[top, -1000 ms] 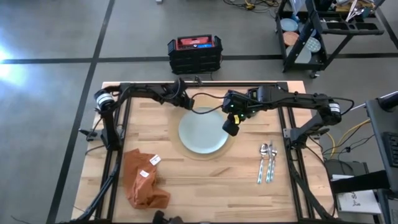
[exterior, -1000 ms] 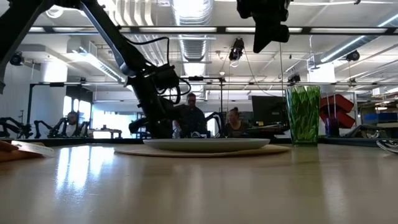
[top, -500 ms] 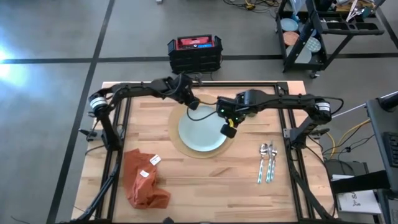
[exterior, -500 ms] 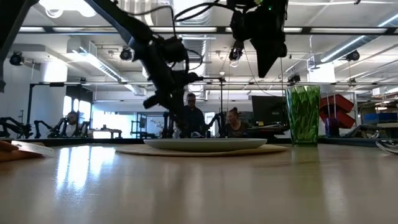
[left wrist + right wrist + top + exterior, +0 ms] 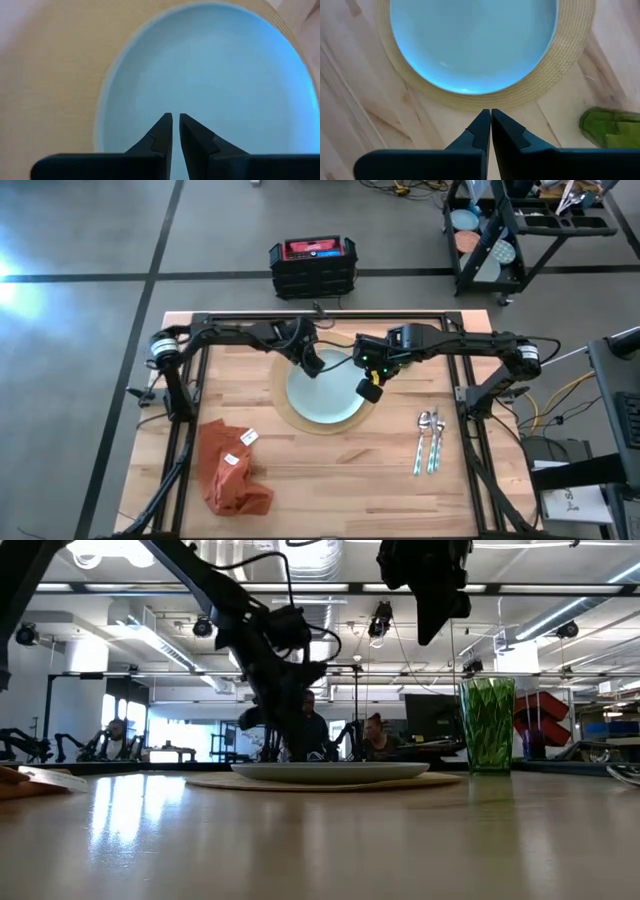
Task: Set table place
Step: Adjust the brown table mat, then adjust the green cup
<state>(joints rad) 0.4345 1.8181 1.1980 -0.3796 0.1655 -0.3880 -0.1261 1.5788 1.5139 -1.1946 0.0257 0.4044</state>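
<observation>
On the surface (image 5: 330, 470), the plate (image 5: 325, 395) on its placemat (image 5: 283, 402) lies directly beneath both pincers. The orange napkin (image 5: 230, 468) lies nearer the left pincer (image 5: 313, 366), and the cutlery (image 5: 430, 442) nearer the right pincer (image 5: 369, 388). Both pincers are held together and empty.

No text, brand, number or sign can be read in any of the views. The only candidates are two small white tags (image 5: 240, 448) on the orange cloth napkin (image 5: 232, 472), which lies well away from both grippers near the table's front left; whatever may be printed on them is too small to make out. The red top (image 5: 313, 249) of the black case on the floor beyond the table carries faint marks, but these cannot be read either.
</observation>
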